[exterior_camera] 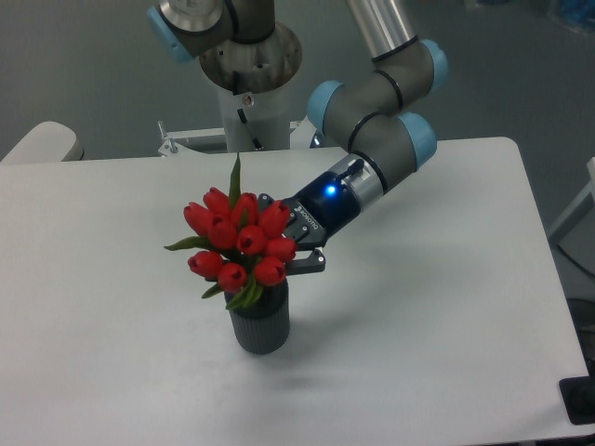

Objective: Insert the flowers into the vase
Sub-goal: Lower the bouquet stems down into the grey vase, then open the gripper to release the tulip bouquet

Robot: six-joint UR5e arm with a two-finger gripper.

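Nine or so glossy red tulip heads, tight bunch: the flowers (240,243), thin green leaves poking out, one blade straight up. Bunch sits directly over the vase (259,321), wider than its rim, lowest leaves at the mouth. Vase: dark grey cylinder, fine vertical ribs, matte, upright on the white table (446,307). Gripper (296,243) clamped on the flowers from the right, blue LED lit.

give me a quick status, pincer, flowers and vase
Pincer shut on flowers, just under the blooms. Bunch over the vase, stems at its mouth, how deep cannot be told. Nothing else near the vase on the table.
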